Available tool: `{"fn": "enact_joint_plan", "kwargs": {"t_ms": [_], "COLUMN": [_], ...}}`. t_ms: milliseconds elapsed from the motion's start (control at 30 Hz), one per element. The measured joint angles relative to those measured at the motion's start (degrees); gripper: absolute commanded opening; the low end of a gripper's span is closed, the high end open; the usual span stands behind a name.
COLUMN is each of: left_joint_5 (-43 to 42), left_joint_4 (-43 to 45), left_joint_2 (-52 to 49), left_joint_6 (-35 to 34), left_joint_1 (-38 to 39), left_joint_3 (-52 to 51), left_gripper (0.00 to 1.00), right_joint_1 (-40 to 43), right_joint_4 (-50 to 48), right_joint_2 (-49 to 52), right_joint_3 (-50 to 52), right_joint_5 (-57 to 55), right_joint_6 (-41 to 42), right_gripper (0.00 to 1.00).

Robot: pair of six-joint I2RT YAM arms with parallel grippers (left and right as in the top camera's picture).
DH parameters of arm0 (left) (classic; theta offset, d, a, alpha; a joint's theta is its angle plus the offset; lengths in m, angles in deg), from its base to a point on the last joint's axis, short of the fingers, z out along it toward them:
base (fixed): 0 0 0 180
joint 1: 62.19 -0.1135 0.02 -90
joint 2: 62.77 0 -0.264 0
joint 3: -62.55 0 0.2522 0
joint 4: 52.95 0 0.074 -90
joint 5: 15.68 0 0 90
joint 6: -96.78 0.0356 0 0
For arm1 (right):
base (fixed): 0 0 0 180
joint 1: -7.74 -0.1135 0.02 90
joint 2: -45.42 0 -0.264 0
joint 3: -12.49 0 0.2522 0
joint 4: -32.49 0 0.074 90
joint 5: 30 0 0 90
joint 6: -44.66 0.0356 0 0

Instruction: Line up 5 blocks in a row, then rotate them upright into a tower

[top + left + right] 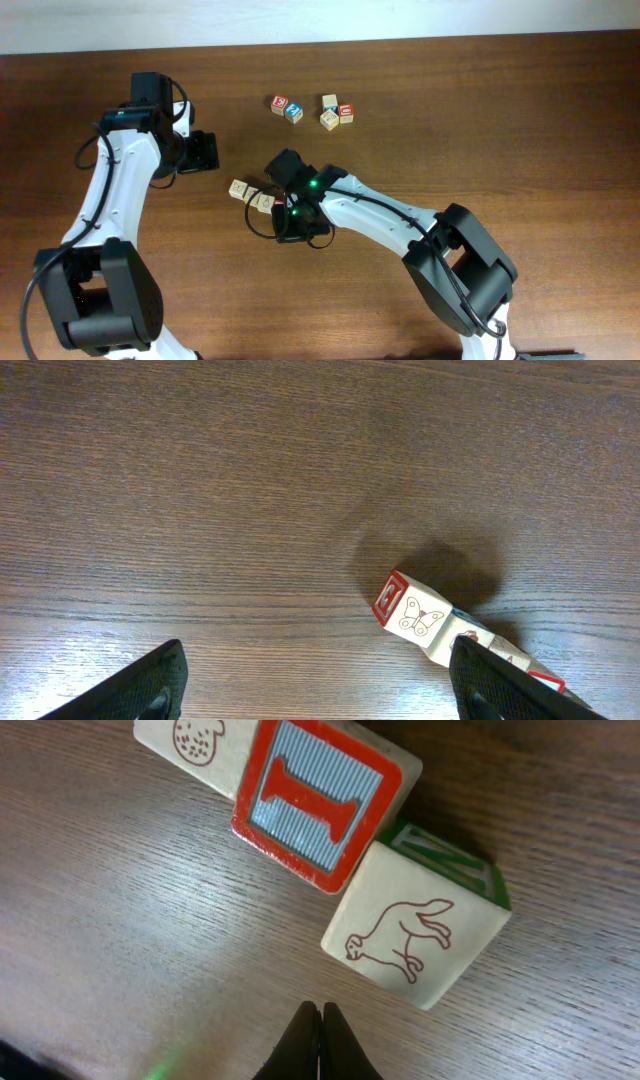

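Observation:
Five pale-wood blocks lie in a row mid-table. In the right wrist view three of them show a strawberry face point(190, 740), a red-framed letter I point(318, 796) and a dog drawing point(412, 938). My right gripper point(320, 1020) is shut and empty, its tips just short of the dog block; overhead, the right gripper point(282, 203) covers the row's right end. My left gripper point(211, 152) stands open and empty, up and left of the row. From the left gripper point(325, 695) I see the butterfly-faced block point(418, 618).
A second cluster sits at the back: a red-faced cube point(279, 103), a blue-faced cube point(293, 112), a tan cube point(329, 101), a yellowish cube point(329, 120) and another red-faced cube point(346, 113). The table's far edge point(320, 40) meets a white wall.

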Motion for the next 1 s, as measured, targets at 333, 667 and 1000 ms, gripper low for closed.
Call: {"fn": "enact_joint_plan", "kwargs": {"t_ms": [333,667,1000], "left_joint_5": [0.0,0.0,0.0], "left_joint_4": [0.0,0.0,0.0], "left_joint_2": [0.0,0.0,0.0], "left_joint_6": [0.0,0.0,0.2], "left_joint_1": [0.0,0.0,0.0], "left_joint_3": [0.0,0.0,0.0], "left_gripper": [0.82,0.82,0.59], "right_joint_1": [0.0,0.1,1.2], "right_joint_4": [-2.2,-4.2,-1.8], "right_joint_2": [0.1,0.1,-0.4], "right_joint_3": [0.0,0.0,-1.1], "right_joint_5": [-4.9,-6.7,-6.9], "right_joint_6": [0.1,-1.0,-4.0], "right_gripper": [0.04,0.04,0.04]}}
